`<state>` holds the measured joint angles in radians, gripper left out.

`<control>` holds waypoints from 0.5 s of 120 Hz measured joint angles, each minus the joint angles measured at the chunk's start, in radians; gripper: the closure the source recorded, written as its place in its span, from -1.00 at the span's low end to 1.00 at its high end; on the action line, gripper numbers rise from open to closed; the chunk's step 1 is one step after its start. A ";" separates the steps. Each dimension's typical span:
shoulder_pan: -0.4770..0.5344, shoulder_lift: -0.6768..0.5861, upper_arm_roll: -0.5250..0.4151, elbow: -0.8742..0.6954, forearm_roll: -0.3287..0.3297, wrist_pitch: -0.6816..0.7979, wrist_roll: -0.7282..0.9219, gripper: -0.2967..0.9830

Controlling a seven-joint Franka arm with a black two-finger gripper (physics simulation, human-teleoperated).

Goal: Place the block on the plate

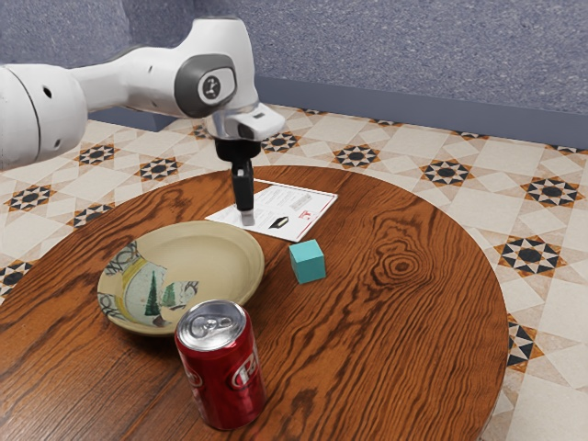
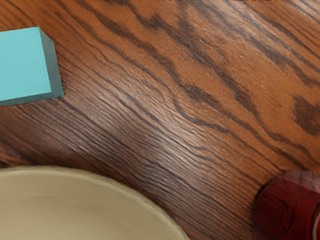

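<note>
Am hovering with the gripper near the plate, but am not managing to tell whether apart or together. Am seeing the turquoise block on the table, beside the plate.

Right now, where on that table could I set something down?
The table is bare from the block and can toward the exterior view's right. It's crowded around the plate, which has the block, can and paper close by.

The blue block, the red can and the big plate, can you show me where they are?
Block (image 1: 308,262): exterior view, its side.
Can (image 1: 227,377): exterior view, its red side.
Plate (image 2: 75,210): wrist view, bare surface.
</note>
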<state>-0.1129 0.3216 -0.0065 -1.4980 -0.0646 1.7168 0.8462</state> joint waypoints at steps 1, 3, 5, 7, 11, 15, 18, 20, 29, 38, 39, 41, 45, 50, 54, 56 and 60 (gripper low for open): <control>-0.001 0.002 0.000 0.001 0.001 0.001 -0.001 -0.53; -0.004 0.006 0.000 0.003 0.002 0.004 -0.003 -0.54; -0.007 0.010 0.000 0.007 0.002 0.006 -0.005 -0.53; -0.010 0.018 0.001 0.018 0.003 0.009 -0.008 -0.53; -0.014 0.041 0.001 0.044 0.004 0.013 -0.012 -0.53; -0.021 0.068 0.004 0.075 0.006 0.017 -0.015 -0.53; -0.025 0.085 0.006 0.094 0.006 0.020 -0.019 -0.54; -0.027 0.095 0.007 0.103 0.007 0.022 -0.022 -0.53; -0.039 0.128 0.009 0.123 0.008 0.046 -0.043 -0.53; -0.046 0.165 0.009 0.128 0.007 0.084 -0.063 -0.53; -0.047 0.168 0.009 0.128 0.007 0.088 -0.066 -0.53; -0.047 0.174 0.009 0.129 0.006 0.095 -0.071 -0.53; -0.052 0.183 0.010 0.130 0.005 0.108 -0.084 -0.54; -0.057 0.196 0.010 0.131 0.003 0.123 -0.100 -0.53; -0.059 0.207 0.010 0.134 0.002 0.138 -0.112 -0.53; -0.060 0.213 0.010 0.135 0.001 0.145 -0.118 -0.53; -0.060 0.228 0.010 0.146 0.001 0.156 -0.129 -0.53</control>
<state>-0.1733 0.5497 0.0030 -1.3523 -0.0640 1.8733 0.7173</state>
